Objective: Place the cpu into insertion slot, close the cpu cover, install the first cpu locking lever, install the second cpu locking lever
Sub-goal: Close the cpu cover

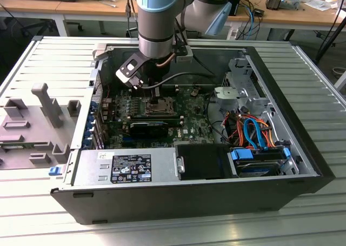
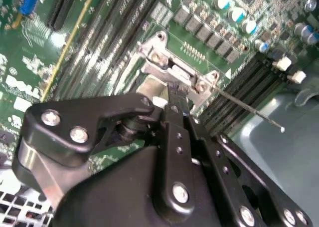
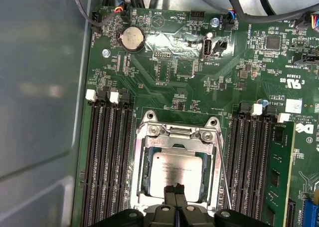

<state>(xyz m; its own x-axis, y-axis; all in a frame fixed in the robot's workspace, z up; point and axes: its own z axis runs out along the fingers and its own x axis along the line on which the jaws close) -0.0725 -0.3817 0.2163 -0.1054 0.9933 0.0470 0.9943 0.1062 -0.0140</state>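
Note:
The cpu [image 3: 175,169], a silver-grey square, lies flat in the insertion slot [image 3: 149,130] of the green motherboard [image 3: 184,72]. The silvery cpu cover [image 3: 174,143] lies down around it, so the chip shows through its window. My gripper [image 3: 174,189] is shut, its black fingertips pressed together and resting on the cover's edge beside the chip, holding nothing. One thin wire locking lever [image 3: 223,167] runs along the socket's side; in the second wrist view this lever [image 2: 249,107] sticks out free past the socket. In the exterior view my gripper [image 1: 155,97] hangs over the socket [image 1: 158,107].
Long black memory slots [image 3: 107,157] flank the socket on both sides. A coin battery [image 3: 132,37] and cables sit beyond it. The open case holds a power supply [image 1: 130,167], a drive cage [image 1: 246,84] and coloured cables [image 1: 254,132]. A grey fixture [image 1: 38,121] stands at the exterior view's left.

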